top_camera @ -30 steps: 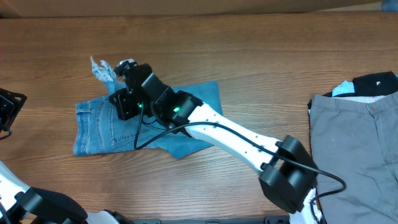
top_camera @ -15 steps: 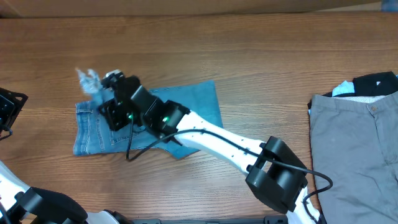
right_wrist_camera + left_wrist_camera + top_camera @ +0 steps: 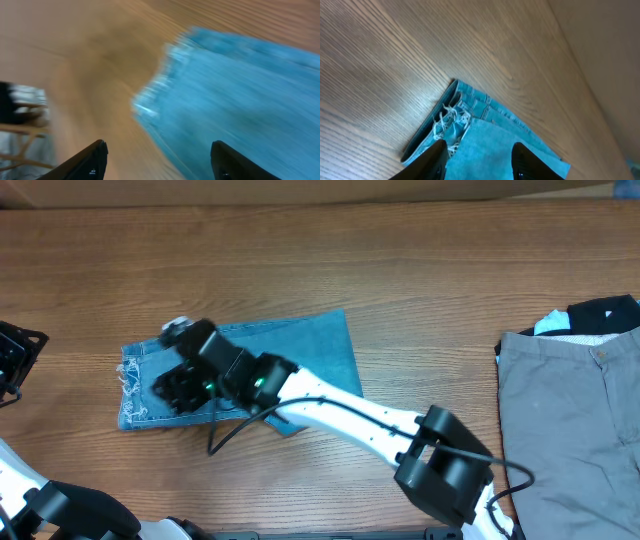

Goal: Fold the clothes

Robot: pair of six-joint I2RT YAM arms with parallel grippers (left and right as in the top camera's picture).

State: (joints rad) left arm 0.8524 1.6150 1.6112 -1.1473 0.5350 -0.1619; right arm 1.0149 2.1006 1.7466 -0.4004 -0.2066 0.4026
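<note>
The clothes, light-blue denim jeans (image 3: 300,350), lie folded flat on the wooden table (image 3: 400,270), left of middle. Their frayed whitish hems (image 3: 130,385) rest at the left end, also seen in the left wrist view as frayed hems (image 3: 451,122). My right gripper (image 3: 172,390) hovers over that left end, open, with nothing between its fingers; its blurred wrist view shows the jeans (image 3: 240,90) and bare wood below the right gripper (image 3: 159,146). My left gripper (image 3: 15,355) stays at the table's left edge, apart from the jeans. In its wrist view the left gripper (image 3: 480,145) is open and empty.
Grey trousers (image 3: 570,430) lie at the table's right end, with a dark garment (image 3: 605,315) behind them. The right arm (image 3: 360,415) stretches across the front of the table from the lower right. A tan wall (image 3: 300,192) runs along the far edge.
The right gripper carried the frayed hems left and down onto the jeans' left end, then opened and let them go. The left arm has stayed put.
</note>
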